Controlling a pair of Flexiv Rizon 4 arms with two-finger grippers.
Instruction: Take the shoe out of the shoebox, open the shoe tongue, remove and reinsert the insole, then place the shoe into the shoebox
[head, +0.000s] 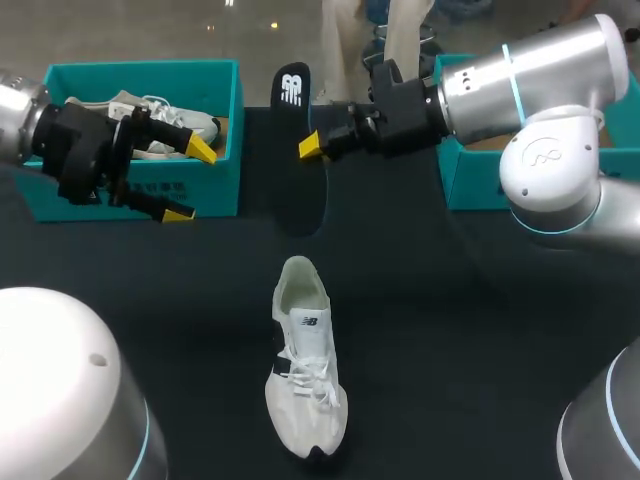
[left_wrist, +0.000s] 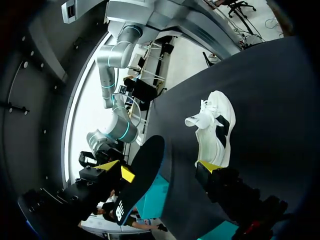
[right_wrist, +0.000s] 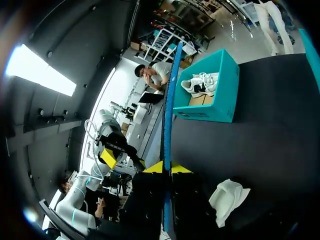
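Note:
A white shoe (head: 305, 370) lies on the dark table, toe toward the front edge; it also shows ahead of my left gripper (left_wrist: 212, 130) and beside my right one (right_wrist: 227, 200). The black insole (head: 293, 95) stands upright over the table, with my right gripper (head: 312, 146) shut around its middle. In the right wrist view the insole (right_wrist: 171, 95) runs edge-on between the gripper's (right_wrist: 167, 168) yellow tips. My left gripper (head: 190, 182) hangs open and empty in front of the left teal shoebox (head: 215, 190), apart from the insole (left_wrist: 142, 175).
The left teal shoebox (right_wrist: 220, 100) holds another light shoe (head: 165, 125). A second teal box (head: 470, 185) stands at the back right, behind my right arm. Bare dark table (head: 460, 330) lies around the white shoe.

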